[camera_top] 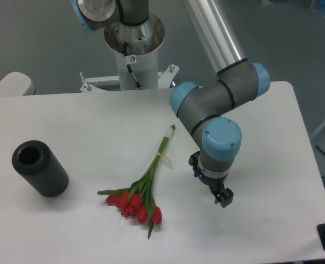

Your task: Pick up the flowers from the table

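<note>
The flowers lie flat on the white tabletop, red heads toward the near edge and the green stems running up and away to the right, tied midway with a pale band. The gripper hangs near the tabletop to the right of the bunch, apart from it. Its fingers hold nothing; they are spread wide open. A dark grey cylinder lies well to the left.

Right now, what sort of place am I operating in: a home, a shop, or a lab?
Most likely a robotics lab or test cell. The arm stands on a pedestal base bolted behind a bare white table, and only test props lie on it: the flowers and a dark grey cylinder.
</note>
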